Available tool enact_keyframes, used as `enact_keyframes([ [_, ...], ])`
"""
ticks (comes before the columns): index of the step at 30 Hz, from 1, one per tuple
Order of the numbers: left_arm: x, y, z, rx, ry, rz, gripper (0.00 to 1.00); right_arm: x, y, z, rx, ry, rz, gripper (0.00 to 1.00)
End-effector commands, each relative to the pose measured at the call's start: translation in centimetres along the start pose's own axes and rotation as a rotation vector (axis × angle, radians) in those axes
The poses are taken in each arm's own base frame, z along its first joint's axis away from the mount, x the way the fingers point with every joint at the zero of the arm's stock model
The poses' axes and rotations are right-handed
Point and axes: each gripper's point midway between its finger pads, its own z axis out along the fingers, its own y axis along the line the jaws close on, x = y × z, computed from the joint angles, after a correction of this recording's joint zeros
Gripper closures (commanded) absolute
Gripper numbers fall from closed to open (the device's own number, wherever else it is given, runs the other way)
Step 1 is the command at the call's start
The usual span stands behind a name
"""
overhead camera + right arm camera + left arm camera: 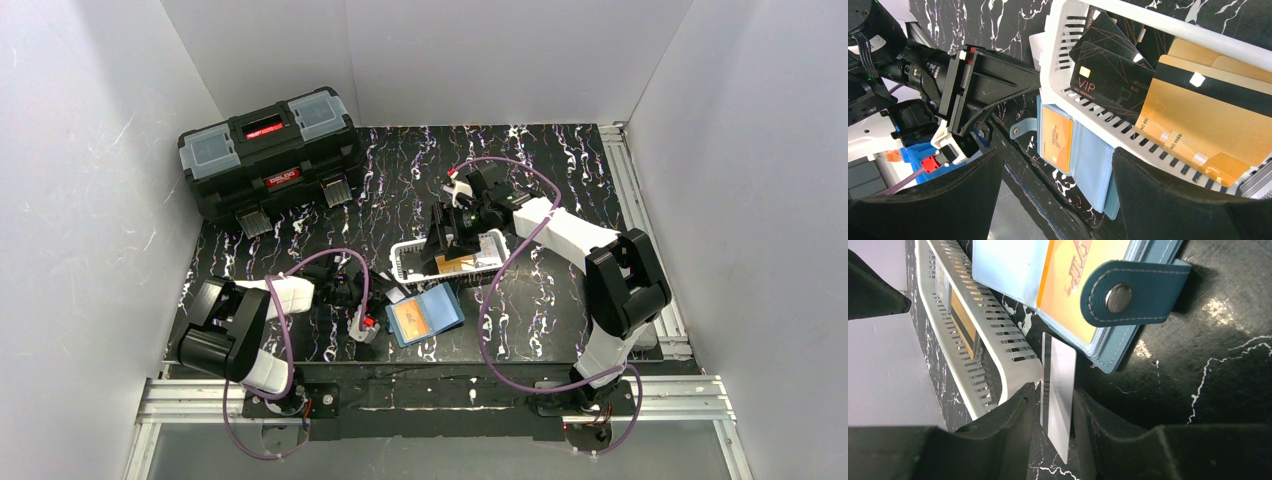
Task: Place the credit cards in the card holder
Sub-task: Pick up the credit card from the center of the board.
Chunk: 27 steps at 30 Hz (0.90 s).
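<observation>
The card holder (425, 314) lies open on the desk (400, 160), low in the middle of the top view, just beside the near corner of the white basket (410, 262). One orange card (1068, 285) already sits inside a clear sleeve, beside the snap tab at the upper right of the left wrist view. So one card appears stowed.

A second is on its way. A pale card (1060, 375) stands on edge in the lower middle of that view, clamped in the left pincer (1054, 397). Its far end is near the holder's corner but not yet in a sleeve.

The rest is undone. In the right wrist view several black cards (1108, 75) and gold cards (1198, 120) lie stacked in the basket at the upper right. The right pincer (1058, 155) hangs above the basket's edge, its fingers wide apart and holding nothing. By my reckoning the task is in its early part, with most cards left to move.
</observation>
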Motion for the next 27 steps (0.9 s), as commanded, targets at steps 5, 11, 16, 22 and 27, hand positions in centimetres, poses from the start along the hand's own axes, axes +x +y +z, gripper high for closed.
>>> enact_keyframes([
  [5,-0.2,0.3,0.4,0.02,-0.014,0.111,0.78,-0.6,1.1,0.0,-0.04,-0.013,-0.02,0.16],
  [11,0.3,0.8,0.4,0.015,0.004,0.113,0.91,-0.5,1.1,0.0,-0.041,-0.011,-0.018,0.16],
  [16,0.9,1.7,0.2,0.0,0.034,0.122,1.0,-0.6,1.2,0.0,-0.045,-0.015,-0.021,0.16],
  [22,1.6,3.1,-0.4,-0.027,0.088,0.139,1.0,-1.0,1.9,-0.5,-0.055,-0.03,-0.033,0.17],
  [27,0.5,3.6,-1.8,-0.022,0.103,0.117,1.0,-1.6,2.5,-0.9,-0.069,-0.042,-0.045,0.17],
])
